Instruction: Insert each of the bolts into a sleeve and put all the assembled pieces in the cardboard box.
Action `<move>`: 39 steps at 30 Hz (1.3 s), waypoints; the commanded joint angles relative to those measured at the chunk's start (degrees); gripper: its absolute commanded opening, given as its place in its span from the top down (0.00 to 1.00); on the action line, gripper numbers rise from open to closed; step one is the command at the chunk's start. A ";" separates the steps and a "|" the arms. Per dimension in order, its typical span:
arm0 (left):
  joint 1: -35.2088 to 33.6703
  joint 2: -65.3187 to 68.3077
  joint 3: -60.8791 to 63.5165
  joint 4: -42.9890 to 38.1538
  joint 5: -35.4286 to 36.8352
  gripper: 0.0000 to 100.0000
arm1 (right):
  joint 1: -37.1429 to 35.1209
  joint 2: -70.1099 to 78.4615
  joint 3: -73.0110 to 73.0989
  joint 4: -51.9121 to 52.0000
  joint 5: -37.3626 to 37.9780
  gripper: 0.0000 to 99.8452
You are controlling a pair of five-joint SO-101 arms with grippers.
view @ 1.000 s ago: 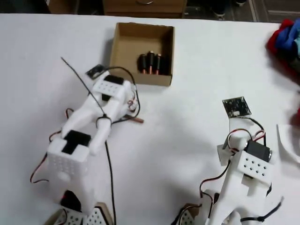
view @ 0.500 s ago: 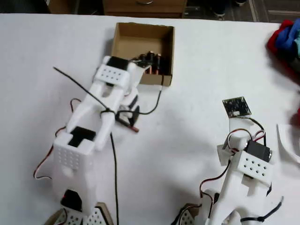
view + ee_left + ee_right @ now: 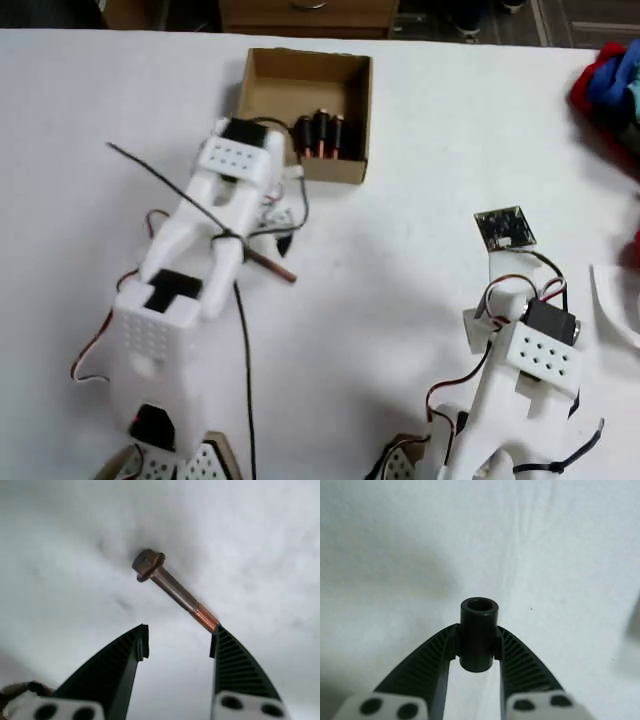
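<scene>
A: High view. The cardboard box (image 3: 290,90) sits upper centre of the frame, with three assembled pieces (image 3: 322,135) in a row by its near wall. The left arm (image 3: 200,250) runs up from lower left. The left gripper (image 3: 283,228) is just below the box, and the bolt (image 3: 271,265) lies on the table (image 3: 400,280) just beside it, centre-left.

B: And the right arm (image 3: 525,365)?

A: Lower right, well apart from bolt and box.

B: Left wrist view?

A: The left gripper (image 3: 179,632) is spread, nothing between its fingers. The bolt (image 3: 175,592) lies beyond the tips, slantwise to them. Its threaded end is just beside one fingertip (image 3: 216,635), the hex head farther out. Likely trouble: closing from here would catch the threads alone, and the bolt could pivot or roll off. Held by the threads, it would leave no free end to enter a sleeve.

B: Right wrist view?

A: The right gripper (image 3: 477,645) pinches the sleeve (image 3: 479,615), bore open toward the camera. The hold is low on its wall, so a skewed bolt could tip it or push it out.

B: What does each view add?

A: The high view gives layout: bolt to box, arm to arm. The wrist views give jaw gap, the bolt's slant and the sleeve's bore.
</scene>
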 commanded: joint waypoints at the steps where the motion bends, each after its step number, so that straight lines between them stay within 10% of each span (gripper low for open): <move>1: 2.11 0.97 0.04 0.79 7.65 0.78 | -0.04 -1.54 -0.70 -0.57 -0.18 0.98; 18: -3.16 20.04 -14.37 -0.79 16.88 0.78 | 0.04 -1.71 -0.62 -0.31 -0.18 0.98; 22: -1.58 21.19 -18.59 3.52 4.84 0.84 | 0.04 -1.71 -0.62 -0.48 -0.18 0.98; 30: -2.55 21.36 -21.85 3.69 -41.76 0.97 | 0.04 -1.71 -0.70 -0.57 -0.18 0.98; 39: -2.64 21.36 -21.67 3.78 -41.58 0.96 | 0.04 -1.71 -0.70 -0.57 -0.09 0.98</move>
